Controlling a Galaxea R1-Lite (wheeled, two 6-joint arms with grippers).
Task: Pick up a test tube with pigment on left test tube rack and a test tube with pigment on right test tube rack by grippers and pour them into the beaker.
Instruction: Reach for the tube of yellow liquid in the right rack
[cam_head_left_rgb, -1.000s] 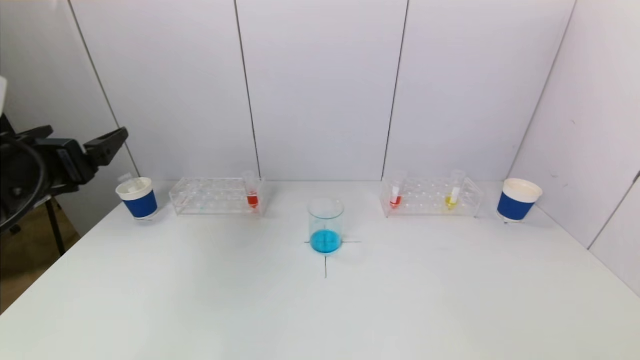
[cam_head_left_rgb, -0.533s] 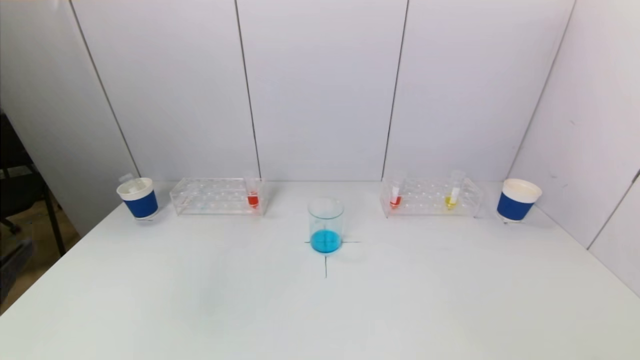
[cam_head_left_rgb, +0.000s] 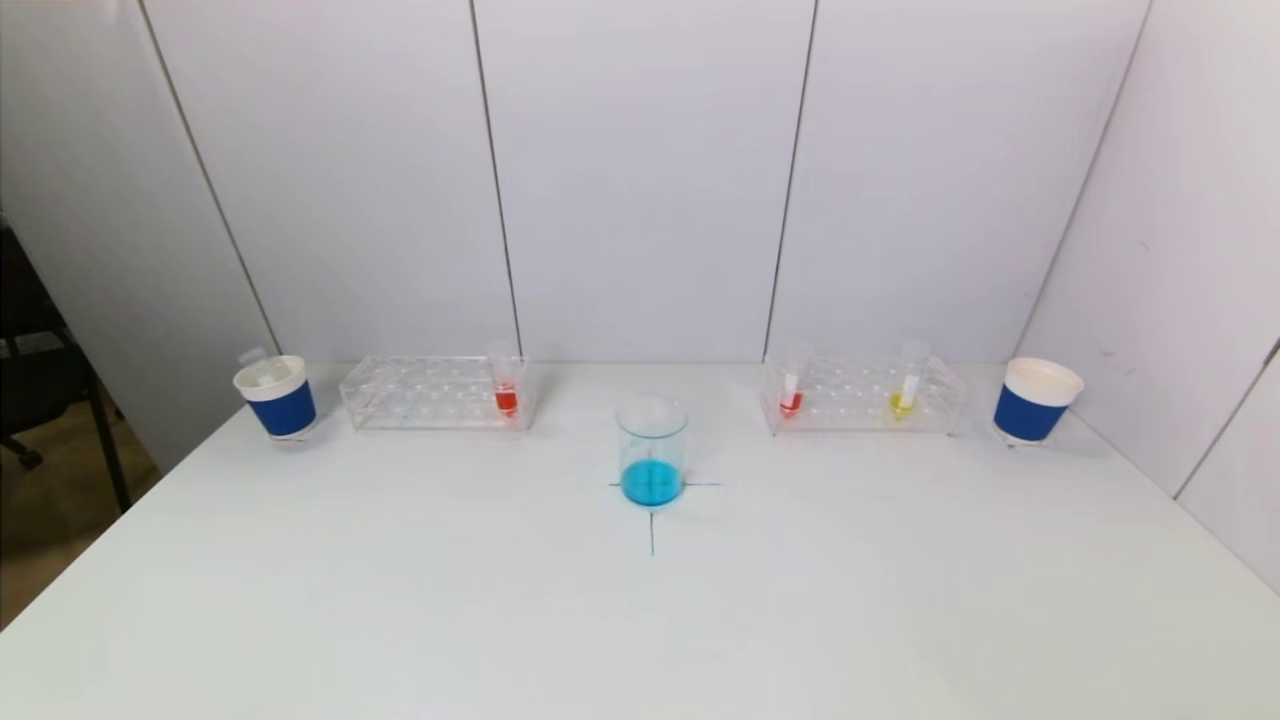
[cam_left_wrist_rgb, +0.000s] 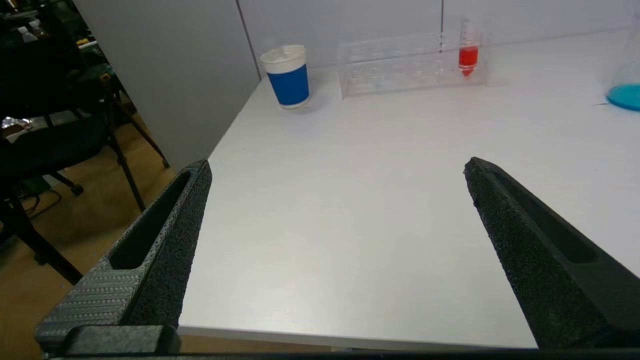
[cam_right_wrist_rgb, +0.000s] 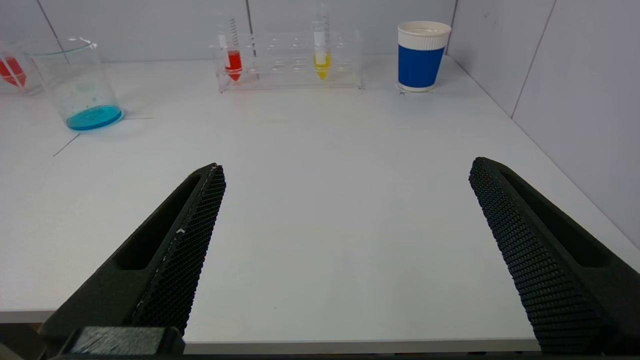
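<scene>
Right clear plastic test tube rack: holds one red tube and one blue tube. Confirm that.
Not quite. The right clear plastic test tube rack holds one red-pigment tube and one yellow-pigment tube, not blue; the head view shows it. Blue liquid sits only in the glass beaker.

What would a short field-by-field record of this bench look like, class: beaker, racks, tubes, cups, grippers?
beaker: centre of table, blue liquid at the bottom
left rack: one red tube
right rack: red tube and yellow tube
cups: blue-banded, left cup and right cup at the outer ends
left gripper: open, at the table's near edge, empty
right gripper: open, at the near edge, empty
</scene>
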